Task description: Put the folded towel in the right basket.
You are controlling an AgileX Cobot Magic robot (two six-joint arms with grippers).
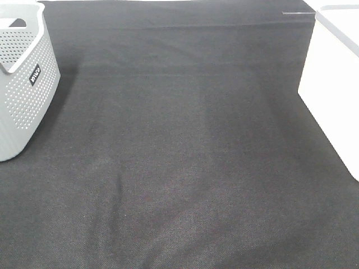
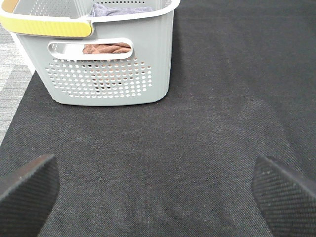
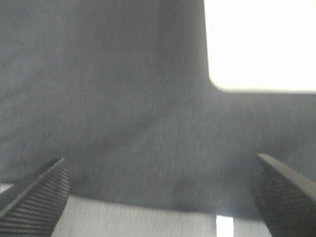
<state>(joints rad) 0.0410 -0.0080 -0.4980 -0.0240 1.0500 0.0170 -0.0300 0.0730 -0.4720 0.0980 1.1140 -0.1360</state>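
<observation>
A dark cloth-covered worktop (image 1: 185,168) carries a grey perforated basket (image 1: 25,78) at the left and a white basket (image 1: 336,84) at the right. Folded towels (image 2: 106,48) lie inside the grey basket, well ahead of the empty, wide-open left hand (image 2: 153,190). The right hand (image 3: 163,197) is also spread open and empty, near the white basket.

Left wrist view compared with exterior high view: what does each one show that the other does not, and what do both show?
Only the left wrist view shows the left gripper, open and holding nothing, and a brown towel and a purple cloth inside the grey basket. Only the exterior high view shows the white basket on the right. Both show the grey perforated basket standing on the black cloth.
</observation>
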